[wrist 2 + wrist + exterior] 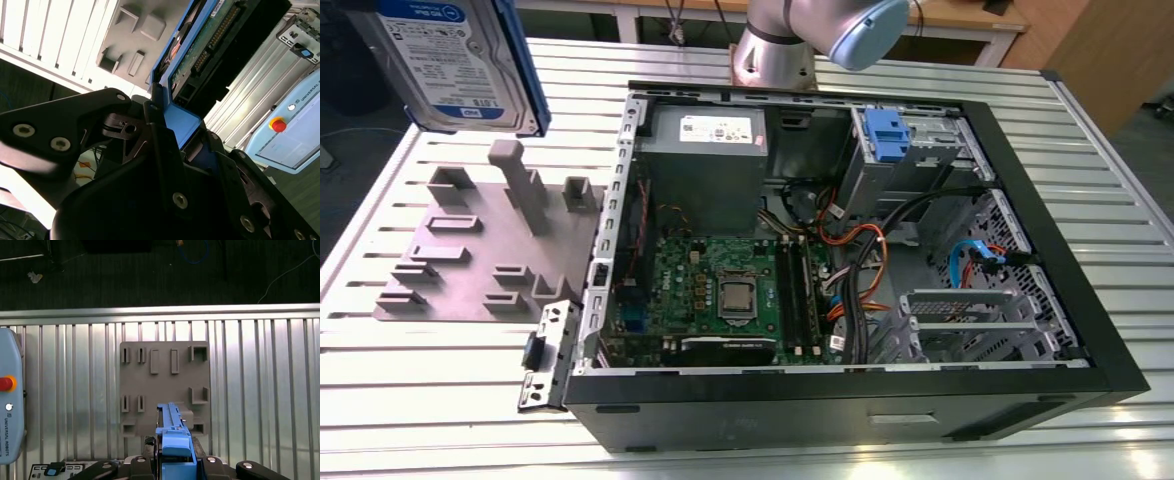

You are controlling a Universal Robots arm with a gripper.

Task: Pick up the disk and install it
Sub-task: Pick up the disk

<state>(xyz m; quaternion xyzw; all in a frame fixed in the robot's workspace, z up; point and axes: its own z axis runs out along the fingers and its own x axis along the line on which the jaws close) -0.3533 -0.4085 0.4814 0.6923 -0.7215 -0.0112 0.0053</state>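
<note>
Disk hangs in the air at the exterior view's upper left, label side towards the camera, its top cut off by the picture's edge. It is above the grey slotted fixture plate that lies on the ribbed bench. In the second wrist view the end effector is clamped narrow on the disk's blue side rail, with the green circuit-board side showing. Where the fingers meet the rail is partly hidden by the black housing. In the first wrist view the disk is seen edge-on, its faces hidden. The open computer case lies just beside the plate, to the exterior view's right.
</note>
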